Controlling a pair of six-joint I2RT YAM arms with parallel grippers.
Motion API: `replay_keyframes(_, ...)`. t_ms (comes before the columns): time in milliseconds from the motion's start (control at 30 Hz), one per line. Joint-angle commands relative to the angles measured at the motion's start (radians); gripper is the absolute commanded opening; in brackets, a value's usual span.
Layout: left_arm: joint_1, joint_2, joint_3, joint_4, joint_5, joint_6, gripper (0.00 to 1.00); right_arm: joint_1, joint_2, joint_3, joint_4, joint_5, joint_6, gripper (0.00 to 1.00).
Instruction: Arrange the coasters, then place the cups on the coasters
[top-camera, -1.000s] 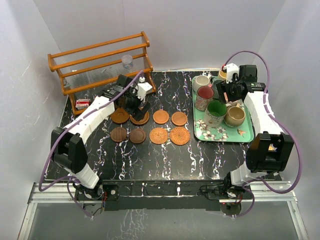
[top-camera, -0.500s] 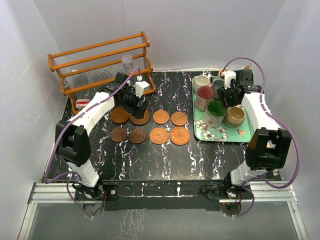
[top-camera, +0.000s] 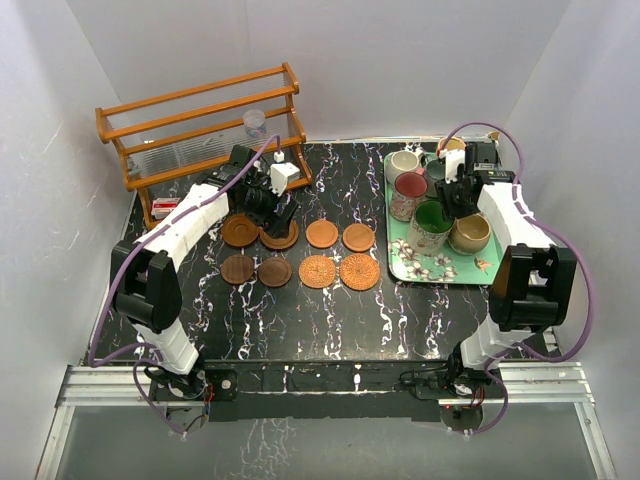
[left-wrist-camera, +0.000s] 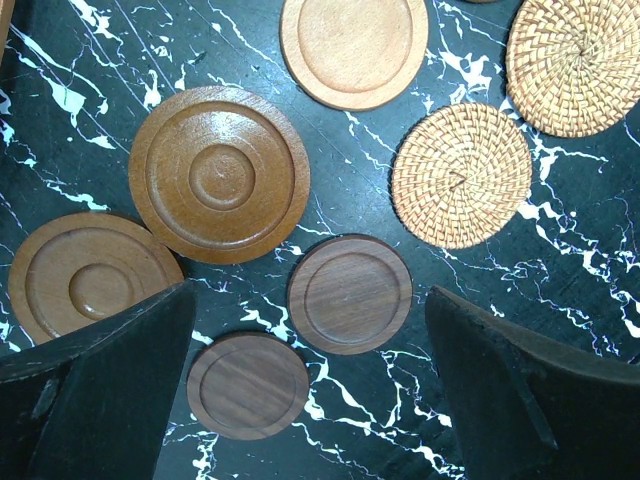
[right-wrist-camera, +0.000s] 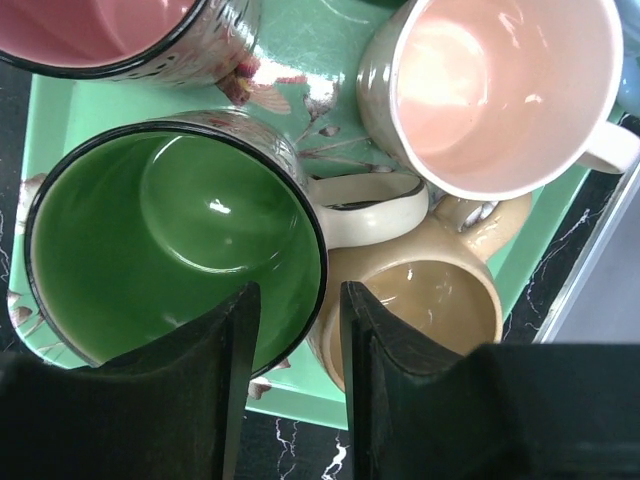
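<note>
Eight coasters lie in two rows on the black marble table; the brown rimmed coaster (top-camera: 279, 235) (left-wrist-camera: 219, 173) is under my left gripper (top-camera: 270, 208) (left-wrist-camera: 308, 300), which hangs open above it, holding nothing. Two dark wood coasters (left-wrist-camera: 350, 293) and a wicker coaster (left-wrist-camera: 461, 175) lie below it. The cups stand on the green tray (top-camera: 440, 266). My right gripper (top-camera: 448, 203) (right-wrist-camera: 298, 300) straddles the green mug's (top-camera: 431, 225) (right-wrist-camera: 170, 230) rim, one finger inside and one beside the tan mug (right-wrist-camera: 430, 300). A gap still shows on both sides of the wall.
A wooden rack (top-camera: 200, 130) with a clear plastic cup (top-camera: 255, 122) stands at the back left, a small red-and-white box (top-camera: 165, 207) beneath it. A maroon mug (top-camera: 409, 190) and a cream mug (top-camera: 404, 163) crowd the tray's far end.
My right gripper has come down over the green mug and its jaws have narrowed around the rim. The left gripper sank slightly toward the coasters, then held still.
</note>
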Motion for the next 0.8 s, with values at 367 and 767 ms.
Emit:
replay_keyframes(367, 0.000, -0.018, 0.010, -0.003, 0.036, 0.001, 0.96, 0.003, 0.057, 0.023, 0.028, -0.005, 0.069, 0.25)
replay_keyframes(767, 0.000, 0.025, 0.039, -0.018, 0.055, -0.004, 0.96, 0.003, 0.018, -0.002, 0.007, -0.039, 0.063, 0.13)
